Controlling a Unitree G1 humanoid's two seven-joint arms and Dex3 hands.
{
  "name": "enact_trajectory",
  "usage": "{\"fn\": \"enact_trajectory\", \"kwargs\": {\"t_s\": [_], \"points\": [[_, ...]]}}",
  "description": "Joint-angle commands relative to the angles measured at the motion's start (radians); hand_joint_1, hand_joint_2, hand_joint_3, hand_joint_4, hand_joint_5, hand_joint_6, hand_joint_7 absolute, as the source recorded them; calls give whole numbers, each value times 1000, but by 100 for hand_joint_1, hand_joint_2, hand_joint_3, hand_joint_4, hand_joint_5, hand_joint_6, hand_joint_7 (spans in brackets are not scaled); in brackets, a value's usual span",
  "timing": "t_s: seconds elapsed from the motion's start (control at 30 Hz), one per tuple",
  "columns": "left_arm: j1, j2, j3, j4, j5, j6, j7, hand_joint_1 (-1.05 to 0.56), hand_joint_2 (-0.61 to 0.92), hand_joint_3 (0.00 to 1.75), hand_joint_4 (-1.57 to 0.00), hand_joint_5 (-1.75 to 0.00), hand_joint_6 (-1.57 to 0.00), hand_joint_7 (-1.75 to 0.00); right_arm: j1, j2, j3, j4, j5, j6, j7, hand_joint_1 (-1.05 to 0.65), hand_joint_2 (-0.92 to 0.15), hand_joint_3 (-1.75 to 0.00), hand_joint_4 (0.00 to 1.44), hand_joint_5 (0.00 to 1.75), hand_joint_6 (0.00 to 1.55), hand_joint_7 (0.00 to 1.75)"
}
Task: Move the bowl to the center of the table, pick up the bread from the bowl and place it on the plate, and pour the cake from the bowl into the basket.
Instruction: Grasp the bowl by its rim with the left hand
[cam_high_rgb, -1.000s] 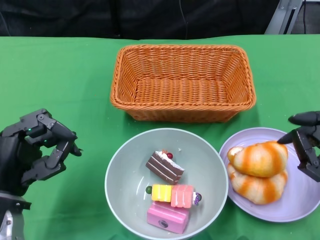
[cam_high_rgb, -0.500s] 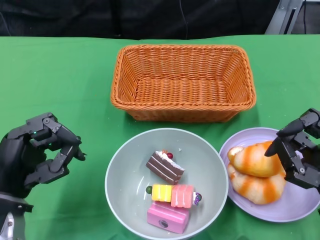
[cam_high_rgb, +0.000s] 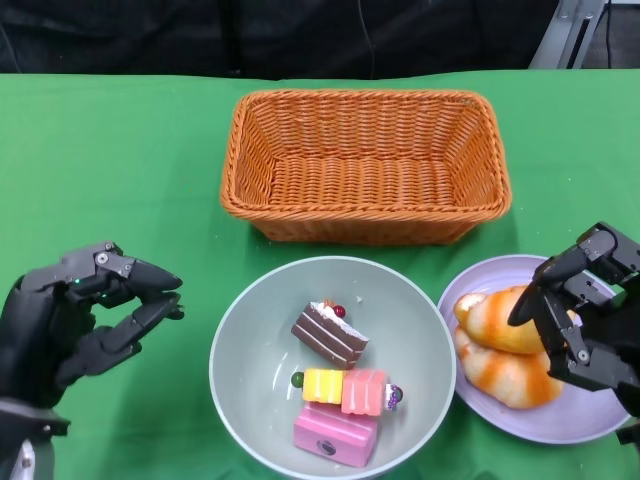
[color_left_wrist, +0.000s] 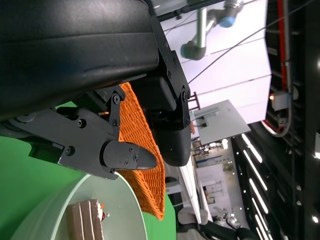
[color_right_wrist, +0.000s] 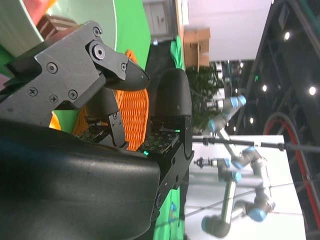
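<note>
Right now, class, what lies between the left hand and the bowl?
Only bare green cloth: in the head view nothing stands between the left hand and the bowl, and they do not touch.

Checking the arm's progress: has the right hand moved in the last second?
Yes. The right hand has come in from the picture's right edge, toward the bowl, and now hangs over the bread on the plate.
</note>
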Motion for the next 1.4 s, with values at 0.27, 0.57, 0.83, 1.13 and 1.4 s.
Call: {"fn": "enact_trajectory", "kwargs": {"t_s": [0.27, 0.57, 0.83, 1.13, 1.4], "points": [[42, 35, -40, -29, 40, -100, 3, -29, 92, 7, -79, -19, -83, 0, 27, 5, -11, -71, 22, 76, 50, -13, -54, -102, 73, 166, 62, 144], [22, 161, -48, -31, 182, -289, 20, -36, 92, 10, -58, -4, -60, 0, 17, 25, -9, -70, 10, 89, 45, -12, -54, -102, 72, 167, 61, 144], [-57, 270, -13, 127, 443, -576, 118, -43, 92, 14, -51, 0, -47, 0, 6, 42, -22, -55, 20, 94, 54, -12, -53, -110, 69, 170, 56, 147], [-107, 265, 112, 199, 691, -751, 229, -43, 92, 15, -47, 0, -40, 0, 5, 54, -28, -49, 15, 92, 39, -12, -48, -116, 69, 171, 57, 147], [-99, 266, 98, 128, 889, -757, 420, -34, 92, 10, -64, -5, -57, -4, 11, 75, -35, -62, 13, 106, 11, -11, -48, -117, 69, 173, 57, 147]]}}
